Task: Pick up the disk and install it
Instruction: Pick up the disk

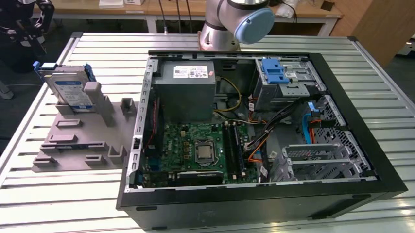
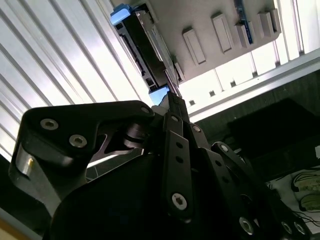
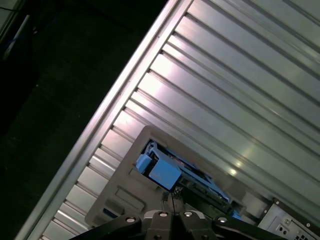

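Hovers with tool (image 3: 169,196) seemingly closed and empty, near disk (image 3: 165,170) standing upright in grey holder (image 1: 77,141) on counter (image 1: 97,53).

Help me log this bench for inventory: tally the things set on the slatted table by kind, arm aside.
Disk: 1
Grey holder: 1
Open PC case: 1
Total: 3
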`<state>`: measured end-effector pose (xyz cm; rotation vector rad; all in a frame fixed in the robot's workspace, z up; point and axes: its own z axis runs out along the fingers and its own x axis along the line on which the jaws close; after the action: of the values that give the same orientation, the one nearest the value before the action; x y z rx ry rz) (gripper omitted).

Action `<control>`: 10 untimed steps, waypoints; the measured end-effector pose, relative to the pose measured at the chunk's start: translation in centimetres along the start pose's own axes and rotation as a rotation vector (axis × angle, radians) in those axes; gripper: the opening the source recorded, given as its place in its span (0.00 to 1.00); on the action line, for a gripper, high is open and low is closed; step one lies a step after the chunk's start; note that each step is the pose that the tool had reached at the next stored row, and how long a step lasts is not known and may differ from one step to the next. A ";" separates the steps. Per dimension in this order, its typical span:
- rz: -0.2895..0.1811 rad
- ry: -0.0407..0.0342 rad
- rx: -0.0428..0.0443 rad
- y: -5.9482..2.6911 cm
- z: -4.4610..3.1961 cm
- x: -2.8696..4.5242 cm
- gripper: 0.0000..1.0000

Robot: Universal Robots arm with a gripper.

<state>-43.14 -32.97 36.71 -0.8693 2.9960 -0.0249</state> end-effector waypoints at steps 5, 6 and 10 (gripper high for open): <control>-0.013 -0.0003 -0.0002 0.00 0.00 0.00 0.11; -0.015 -0.0003 -0.0002 0.00 0.00 0.00 0.11; -0.024 -0.0006 -0.0004 0.00 0.00 0.00 0.11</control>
<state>-43.15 -32.97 36.71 -0.9054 2.9851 -0.0245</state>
